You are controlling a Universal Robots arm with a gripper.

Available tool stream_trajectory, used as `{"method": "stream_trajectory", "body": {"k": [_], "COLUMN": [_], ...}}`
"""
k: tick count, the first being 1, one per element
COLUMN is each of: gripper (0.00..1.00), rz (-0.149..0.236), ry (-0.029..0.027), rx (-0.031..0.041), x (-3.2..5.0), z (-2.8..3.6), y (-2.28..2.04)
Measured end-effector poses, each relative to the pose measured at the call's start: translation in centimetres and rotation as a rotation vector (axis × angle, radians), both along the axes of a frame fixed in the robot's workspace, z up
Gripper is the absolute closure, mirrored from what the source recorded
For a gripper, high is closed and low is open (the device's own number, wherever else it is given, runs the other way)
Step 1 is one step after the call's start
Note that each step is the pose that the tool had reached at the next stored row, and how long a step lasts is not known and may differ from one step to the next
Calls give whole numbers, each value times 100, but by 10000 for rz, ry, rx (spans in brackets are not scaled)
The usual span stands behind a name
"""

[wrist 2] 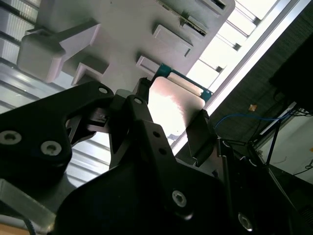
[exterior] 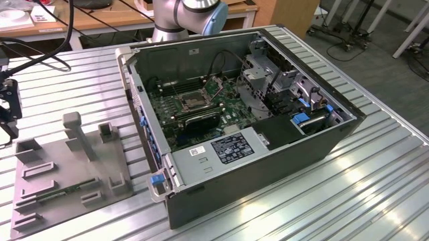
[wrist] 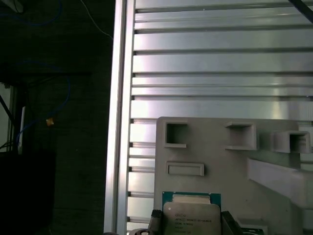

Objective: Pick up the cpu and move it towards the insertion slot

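The gripper (wrist 2: 171, 111) pinches the cpu (wrist 2: 177, 98) by two opposite edges, with black fingers (wrist 2: 198, 132) pressed against either side. The chip's silvery top and green rim show between them in both wrist views. Behind the chip lies the grey fixture plate (wrist: 220, 166) with its raised pockets, set on the slatted aluminium table (wrist: 220, 63) (whether the chip rests on the plate or hangs just clear of it cannot be told). In the exterior view the gripper sits at the exterior view's far left edge, near the plate's corner. That is well apart from the insertion slot (exterior: 190, 102) on the green motherboard (exterior: 164, 113) inside the open computer case (exterior: 268, 165).
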State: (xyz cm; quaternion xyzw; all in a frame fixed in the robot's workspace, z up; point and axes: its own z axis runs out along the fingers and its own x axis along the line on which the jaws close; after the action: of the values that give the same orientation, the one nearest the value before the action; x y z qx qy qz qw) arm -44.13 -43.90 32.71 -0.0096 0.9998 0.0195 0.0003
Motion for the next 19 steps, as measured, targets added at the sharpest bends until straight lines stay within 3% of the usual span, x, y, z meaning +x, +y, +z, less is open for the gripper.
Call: {"method": "stream_trajectory", "body": {"k": [19], "gripper": [45], "rz": [0], "ry": [0], "rx": [3], "x": [0], "z": [94], "y": [0]}}
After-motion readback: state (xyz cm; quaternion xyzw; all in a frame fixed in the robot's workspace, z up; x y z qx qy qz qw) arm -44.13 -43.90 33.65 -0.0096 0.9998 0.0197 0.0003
